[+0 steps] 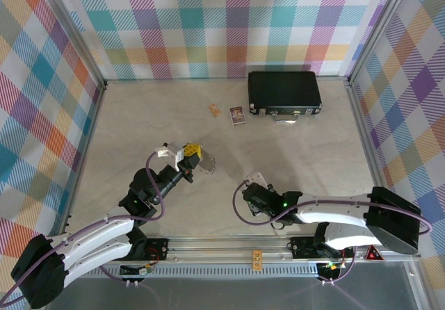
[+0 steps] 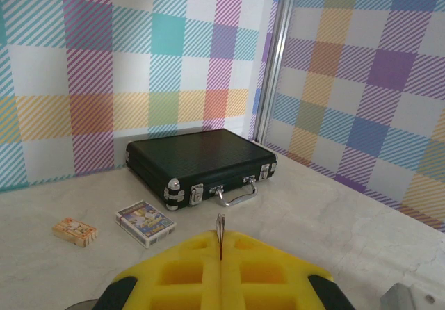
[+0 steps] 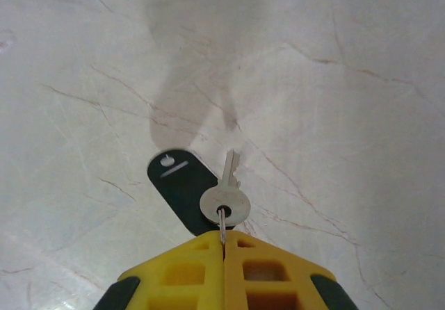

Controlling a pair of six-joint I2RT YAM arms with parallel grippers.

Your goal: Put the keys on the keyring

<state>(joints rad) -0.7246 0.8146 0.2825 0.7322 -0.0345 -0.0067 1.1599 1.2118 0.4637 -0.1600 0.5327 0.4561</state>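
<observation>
pinching tight, the right gripper has its yellow fingers pressed together with no gap between them, and clamped in the seam is a thin silver wire ring. that ring runs straight through the hole of a small silver metal key, which sits just ahead of the fingertips with its blade pointing away from them. right beside it, just ahead and to the left of the fingertips, a black oval plastic tag lies partly under the head of the key, the two overlapping. below them all is the pale marbled tabletop, with a soft shadow thrown further ahead. whether the key rests on the surface or hangs just off it, i cannot tell. over to the left gripper: its yellow fingers are clamped together too, and a thin metal sliver stands up edge-on from the seam between them; it is too slim to say what it is. well ahead of this hand a black hard-shell case with silver latches and a handle lies flat against the checked wall. nearer, ahead and to the left, sit a small printed card box and, further left, a little orange-and-white block, apart from each other.
</observation>
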